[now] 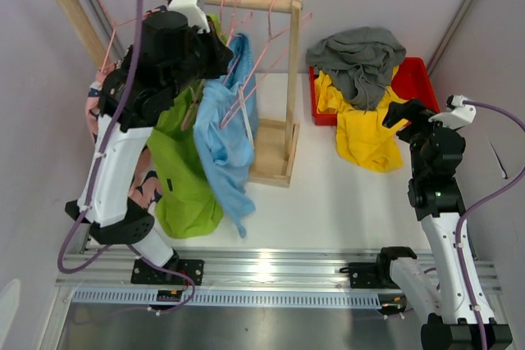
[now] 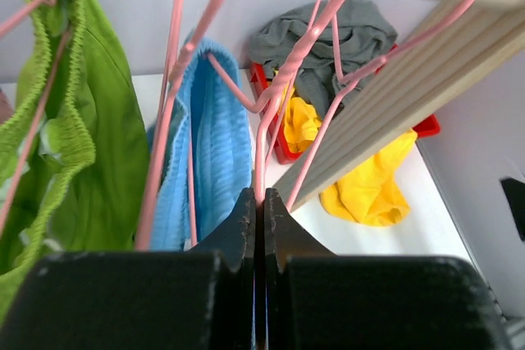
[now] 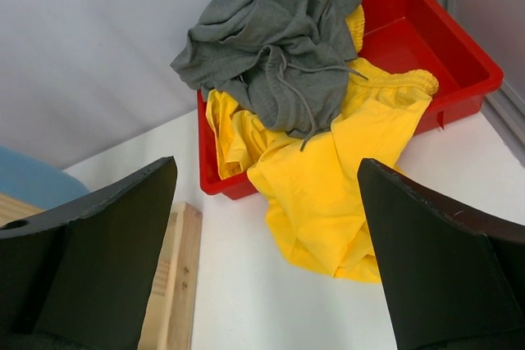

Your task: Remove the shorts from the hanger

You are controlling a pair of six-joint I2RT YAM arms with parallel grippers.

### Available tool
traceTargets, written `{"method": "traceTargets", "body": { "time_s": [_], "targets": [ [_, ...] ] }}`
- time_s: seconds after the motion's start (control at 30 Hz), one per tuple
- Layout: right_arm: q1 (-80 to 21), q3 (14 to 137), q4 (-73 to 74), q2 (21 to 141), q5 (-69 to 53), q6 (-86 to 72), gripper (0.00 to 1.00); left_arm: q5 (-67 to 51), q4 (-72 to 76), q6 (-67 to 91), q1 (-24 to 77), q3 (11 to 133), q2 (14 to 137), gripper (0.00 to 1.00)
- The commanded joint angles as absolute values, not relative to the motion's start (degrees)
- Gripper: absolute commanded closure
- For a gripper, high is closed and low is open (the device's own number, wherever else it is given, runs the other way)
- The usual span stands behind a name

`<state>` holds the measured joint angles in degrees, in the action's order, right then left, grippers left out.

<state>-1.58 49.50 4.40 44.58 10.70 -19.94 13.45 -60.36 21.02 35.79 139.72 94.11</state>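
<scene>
**Right pincer** (image 3: 267, 165): two black fingers (image 3: 107, 235) set wide apart, nothing between them.

**Red tray** (image 3: 435, 47): ahead of the pincer, reaching off to its right, on the white table (image 3: 238, 284).

**Grey shorts** (image 3: 271, 47): crumpled in a heap at the tray's left end, straight ahead, a drawstring hanging loose.

**Yellow shorts** (image 3: 328, 202): under the grey pair, spilling over the tray's near rim onto the table, between the fingers and closer to the right one.

**Wooden plank** (image 3: 176, 284): flat on the table, just beside the left finger.

**Blue cloth** (image 3: 33, 178): a sliver beyond the left finger.
</scene>
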Motion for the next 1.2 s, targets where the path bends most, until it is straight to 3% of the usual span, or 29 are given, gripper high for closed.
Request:
{"method": "traceTargets", "body": {
  "time_s": [0.0, 0.17, 0.37, 0.6, 0.67, 0.83, 1.17],
  "targets": [
    [-1.3, 50.2, 2.5, 43.1, 9.6, -20.7, 0.00, 10.8, -60.5, 19.1, 36.6, 142.5, 88.2, 1.00],
    [-1.4, 50.3, 2.7, 41.5, 8.7, -20.4, 0.01, 11.0, -55.8, 17.4, 37.4, 131.1, 80.6, 1.00],
    [-1.7, 50.6, 4.0, 41.0, 8.0, -21.2, 0.01, 10.9, -57.0, 16.9, 37.4, 134.2, 83.1, 1.00],
    [-1.8, 51.2, 5.5, 39.7, 7.4, -20.8, 0.01, 9.4, -55.4, 18.3, 37.5, 122.5, 75.3, 1.00],
    [-1.8, 51.3, 5.6, 38.9, 5.0, -20.6, 0.01, 8.5, -53.9, 18.5, 37.5, 112.5, 68.5, 1.00],
    [-2.0, 50.3, 2.8, 36.3, -3.9, -19.9, 0.01, 7.1, -57.6, 19.5, 37.6, 100.6, 55.5, 1.00],
    [-5.2, 51.2, -1.8, 37.9, -29.9, -23.1, 0.01, -14.5, -60.9, 21.0, 37.6, 84.7, 40.5, 1.00]
  ]
}}
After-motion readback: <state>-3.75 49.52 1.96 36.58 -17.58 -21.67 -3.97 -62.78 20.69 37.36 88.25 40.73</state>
